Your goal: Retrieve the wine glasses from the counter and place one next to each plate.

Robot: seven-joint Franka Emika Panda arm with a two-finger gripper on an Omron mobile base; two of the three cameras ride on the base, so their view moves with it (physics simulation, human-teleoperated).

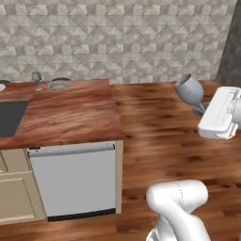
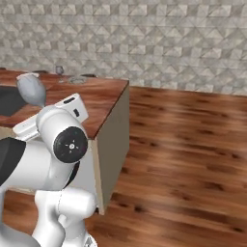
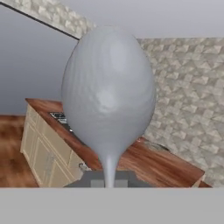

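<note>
A blue-grey wine glass point(image 1: 189, 89) hangs in the air over the wooden floor, right of the counter point(image 1: 75, 113), with my gripper point(image 1: 200, 109) shut on its stem. Seen from the hand, its bowl point(image 3: 108, 96) looms large above the gripper point(image 3: 108, 180). From the right base camera the held glass point(image 2: 31, 89) shows above my arm. A second wine glass point(image 1: 36, 78) point(image 2: 59, 70) stands upright at the back of the counter, beside a grey ringed plate point(image 1: 59, 84) point(image 2: 77, 80). The edge of a white plate point(image 1: 1, 87) peeks in at the far left.
A dark cooktop point(image 1: 9, 115) is set into the counter's left part. A grey dishwasher front point(image 1: 73, 179) sits below the counter's end. Open wooden floor point(image 2: 183, 144) stretches to the right, up to the tiled wall point(image 1: 117, 37).
</note>
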